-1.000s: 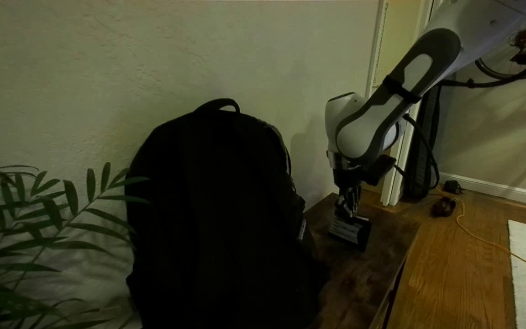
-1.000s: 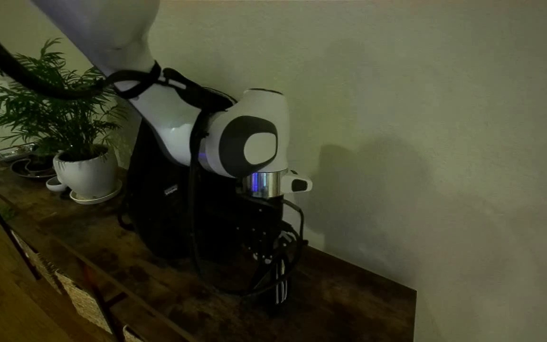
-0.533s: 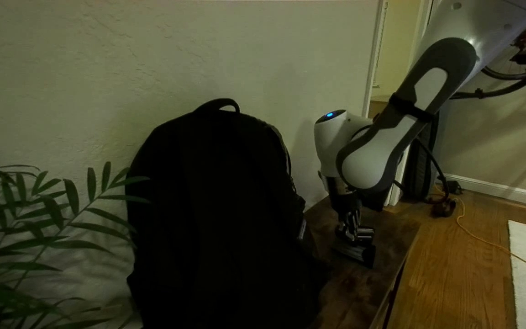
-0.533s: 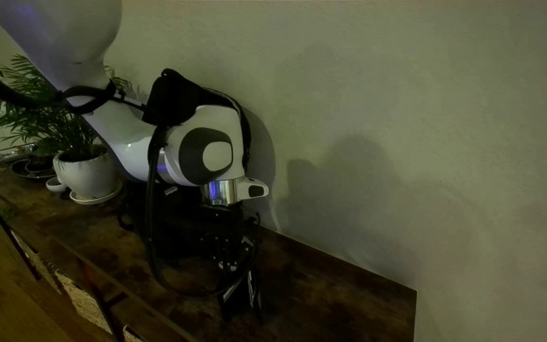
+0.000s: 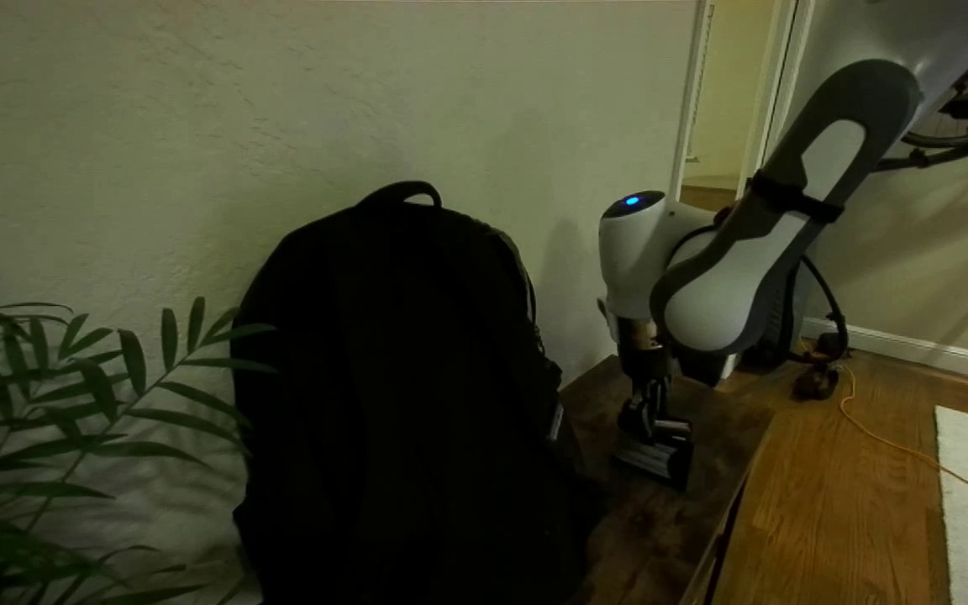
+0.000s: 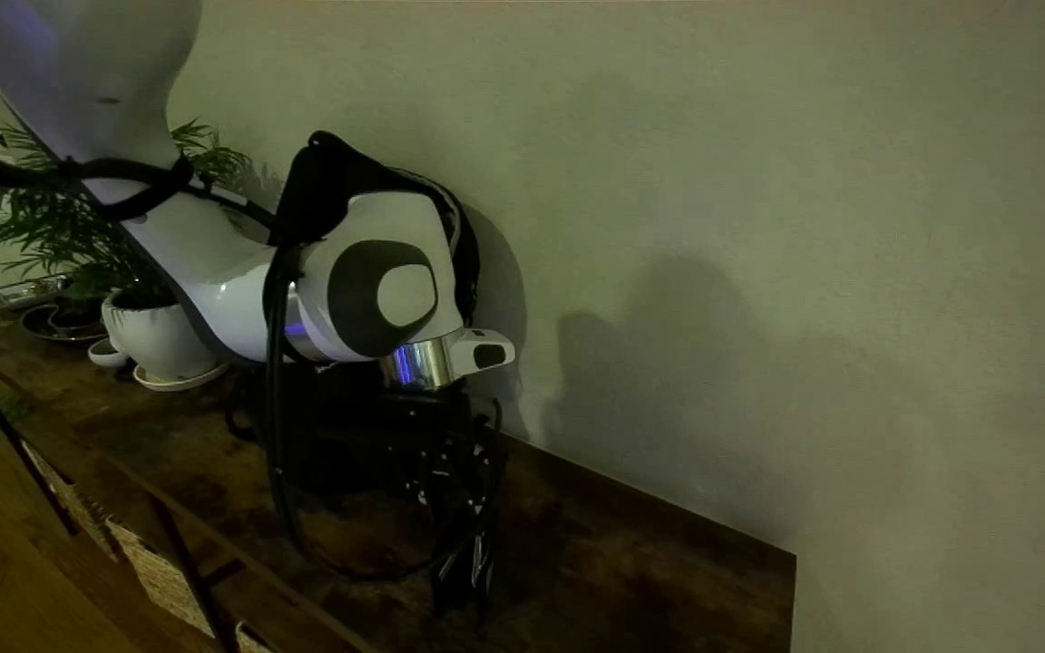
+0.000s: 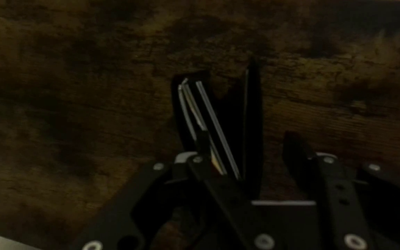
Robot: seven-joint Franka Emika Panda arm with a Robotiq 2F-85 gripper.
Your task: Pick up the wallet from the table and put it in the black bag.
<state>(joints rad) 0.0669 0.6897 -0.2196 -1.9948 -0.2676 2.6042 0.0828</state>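
The dark wallet [image 7: 253, 114] appears to stand on edge on the wooden table, its halves spread in a V with card edges showing in the left half. In the wrist view my gripper [image 7: 248, 141] is open over it. The left finger overlaps the card side, and whether it touches is too dark to tell. A gap of bare wood separates the right finger from the wallet. In an exterior view the wallet [image 5: 654, 462] shows just under the gripper [image 5: 656, 430], beside the black bag [image 5: 400, 378]. That bag is an upright backpack; its opening does not show.
Behind the backpack rises a wall [image 6: 758, 227]. A potted plant in a white pot [image 6: 151, 337] stands farther along the table [image 6: 668, 562], and its leaves [image 5: 97, 395] reach the backpack's side. The table's front edge [image 5: 723, 538] drops to the wooden floor.
My gripper was closed on the folded wallet a second ago. It has come down and towards the backpack, and its jaws have parted. The wallet has spread.
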